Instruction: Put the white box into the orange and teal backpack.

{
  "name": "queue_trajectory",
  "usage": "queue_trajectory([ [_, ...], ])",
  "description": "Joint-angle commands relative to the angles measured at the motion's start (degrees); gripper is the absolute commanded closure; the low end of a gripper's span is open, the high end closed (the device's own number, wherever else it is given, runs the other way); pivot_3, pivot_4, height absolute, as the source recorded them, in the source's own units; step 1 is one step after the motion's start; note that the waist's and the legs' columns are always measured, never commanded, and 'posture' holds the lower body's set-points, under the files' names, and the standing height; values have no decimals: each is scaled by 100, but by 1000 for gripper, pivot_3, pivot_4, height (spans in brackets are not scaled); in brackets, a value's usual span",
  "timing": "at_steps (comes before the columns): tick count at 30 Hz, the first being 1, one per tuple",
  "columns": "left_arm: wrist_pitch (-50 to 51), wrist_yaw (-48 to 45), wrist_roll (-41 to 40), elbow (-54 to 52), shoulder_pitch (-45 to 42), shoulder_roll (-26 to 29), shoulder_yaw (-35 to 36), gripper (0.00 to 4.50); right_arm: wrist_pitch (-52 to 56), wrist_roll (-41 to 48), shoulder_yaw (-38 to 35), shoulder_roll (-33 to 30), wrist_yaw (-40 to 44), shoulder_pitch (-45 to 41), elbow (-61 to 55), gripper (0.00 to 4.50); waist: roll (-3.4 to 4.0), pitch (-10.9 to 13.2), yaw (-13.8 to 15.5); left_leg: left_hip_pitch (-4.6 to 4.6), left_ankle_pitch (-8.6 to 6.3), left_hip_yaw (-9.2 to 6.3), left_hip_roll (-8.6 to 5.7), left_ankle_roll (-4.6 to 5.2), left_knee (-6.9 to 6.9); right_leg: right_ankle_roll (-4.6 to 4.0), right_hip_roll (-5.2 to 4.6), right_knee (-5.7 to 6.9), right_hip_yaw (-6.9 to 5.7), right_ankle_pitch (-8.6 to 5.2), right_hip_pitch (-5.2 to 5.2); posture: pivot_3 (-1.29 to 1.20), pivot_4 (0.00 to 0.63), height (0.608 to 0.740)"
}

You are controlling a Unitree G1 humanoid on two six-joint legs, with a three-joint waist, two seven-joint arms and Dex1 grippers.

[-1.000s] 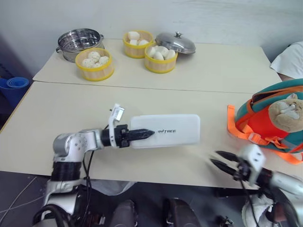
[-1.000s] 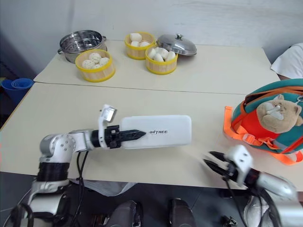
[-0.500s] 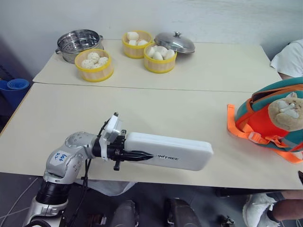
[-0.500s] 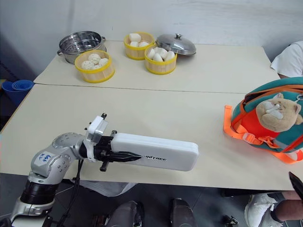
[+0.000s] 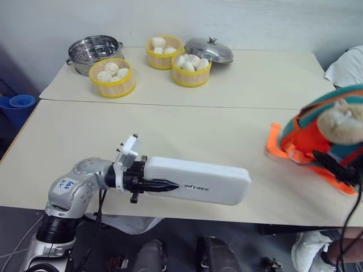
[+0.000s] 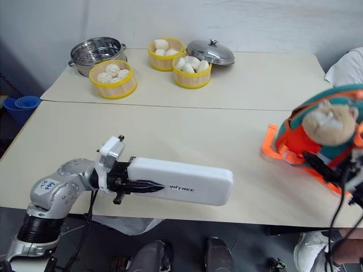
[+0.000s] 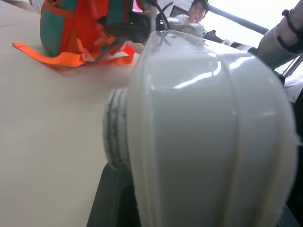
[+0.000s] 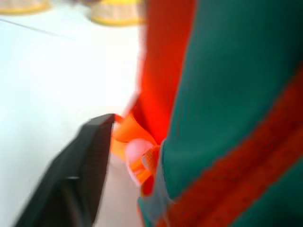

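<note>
The white box (image 5: 198,180) hangs level over the near table's front edge, and my left gripper (image 5: 152,184) is shut on its left end. In the left wrist view the white box (image 7: 203,132) rises close up, with the backpack (image 7: 71,28) beyond it. The orange and teal backpack (image 5: 309,133) stands at the table's right end, its plush head (image 5: 340,122) facing me. My right gripper (image 5: 332,164) is pressed against the backpack's lower front, and its wrist view shows orange and teal fabric (image 8: 227,118) right against it.
On the far table stand three yellow steamer baskets of buns (image 5: 112,76), a steel pot (image 5: 95,51) and a steel lid (image 5: 209,50). A person sits at the right edge, with a white sleeve (image 5: 349,65) and a shoe (image 5: 309,252) showing. Blue cups (image 5: 14,105) stand at the left.
The right gripper came up from the table's front edge to the backpack, which shifted left and tilted. The left gripper rolled the box up off the table and drew it slightly back.
</note>
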Motion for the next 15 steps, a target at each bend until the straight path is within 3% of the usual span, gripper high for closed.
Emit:
queue_trajectory([
  [1, -108, 61, -112, -119, 119, 85, 205, 3250, -60, -49, 296, 184, -90, -266, -173, 2667, -1, 1, -9, 1, 1, 0, 0, -3, 0, 0, 1, 0, -1, 0, 1, 0, 150, 740],
  [5, -209, 154, -68, -50, 287, 193, 398, 3250, 53, -2, 859, 559, -123, -449, -818, 3948, -1, 1, -22, 0, 12, 0, 1, -21, 0, 1, 1, 2, -1, 0, 0, 0, 150, 740],
  [7, -245, 199, -88, 17, 346, 259, 510, 3250, 183, 89, 1158, 756, -168, -533, -1248, 4332, -1, 1, -45, 1, 13, 1, 2, -23, 0, 1, 2, 5, 1, 0, -1, 0, 150, 740],
  [9, -263, 236, -82, 97, 415, 326, 621, 3250, 355, 214, 1460, 917, -155, -610, -1674, 4355, -1, 1, -60, 5, 12, 1, 3, -22, 0, 1, 2, 8, 2, 0, -1, 0, 150, 740],
  [12, 417, 306, -543, 454, 607, 606, 1078, 3250, 1409, 1456, 1867, 1430, -786, -597, -3145, 4355, -4, 3, -85, 4, 11, 1, 7, -22, -8, -1, 3, 15, 4, 0, -13, 0, 150, 740],
  [15, 565, 258, -663, 786, 643, 772, 1354, 3250, 2396, 2641, 1988, 1220, -889, -173, -4143, 4355, -6, 4, -38, -32, 18, 0, 6, -30, -27, -17, 1, 61, 7, -9, -78, 0, 150, 740],
])
